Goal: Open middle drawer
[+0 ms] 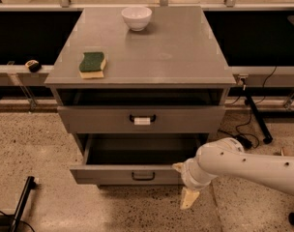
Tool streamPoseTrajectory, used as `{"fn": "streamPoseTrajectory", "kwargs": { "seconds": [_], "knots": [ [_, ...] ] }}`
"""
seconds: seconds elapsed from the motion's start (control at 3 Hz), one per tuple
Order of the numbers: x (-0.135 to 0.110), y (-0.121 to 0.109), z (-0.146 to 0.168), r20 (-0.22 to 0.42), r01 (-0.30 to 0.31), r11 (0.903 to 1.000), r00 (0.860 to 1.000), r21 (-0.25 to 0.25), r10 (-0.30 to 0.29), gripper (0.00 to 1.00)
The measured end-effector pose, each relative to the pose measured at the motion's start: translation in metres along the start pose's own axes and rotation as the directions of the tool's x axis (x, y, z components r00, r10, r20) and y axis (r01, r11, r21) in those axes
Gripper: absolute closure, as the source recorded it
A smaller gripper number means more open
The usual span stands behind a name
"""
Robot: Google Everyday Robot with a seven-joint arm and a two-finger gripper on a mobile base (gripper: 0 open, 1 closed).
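The middle drawer (108, 174) sits in the lower centre of the frame, drawn well out from under the tagged drawer (185, 120), its dark inside showing. Its front runs left to right. The end effector (182, 183) is at the right end of that front, released and grasping nothing, one finger (177, 167) by the front's top corner and the other below it. The black loop handle (143, 176) lies to its left. The opening looks about done. On the surface (176, 57) above rest a sponge (92, 64) and a bowl (137, 17).

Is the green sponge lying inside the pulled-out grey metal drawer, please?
No, the sponge lies on the cabinet top; the gripper is beside that drawer's right front corner.
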State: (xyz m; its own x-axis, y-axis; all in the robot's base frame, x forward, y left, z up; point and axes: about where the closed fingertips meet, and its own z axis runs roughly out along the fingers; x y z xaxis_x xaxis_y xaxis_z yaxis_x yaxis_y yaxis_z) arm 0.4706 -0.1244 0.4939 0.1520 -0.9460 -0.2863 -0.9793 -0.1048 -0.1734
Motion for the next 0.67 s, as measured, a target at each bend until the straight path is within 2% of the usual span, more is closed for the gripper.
{"fn": "streamPoseTrajectory", "kwargs": {
  "seconds": [0.67],
  "knots": [
    [0.0,-0.045,0.039,-0.02,-0.023,0.9978,1.0,-0.062,0.022,0.14]
  ]
}}
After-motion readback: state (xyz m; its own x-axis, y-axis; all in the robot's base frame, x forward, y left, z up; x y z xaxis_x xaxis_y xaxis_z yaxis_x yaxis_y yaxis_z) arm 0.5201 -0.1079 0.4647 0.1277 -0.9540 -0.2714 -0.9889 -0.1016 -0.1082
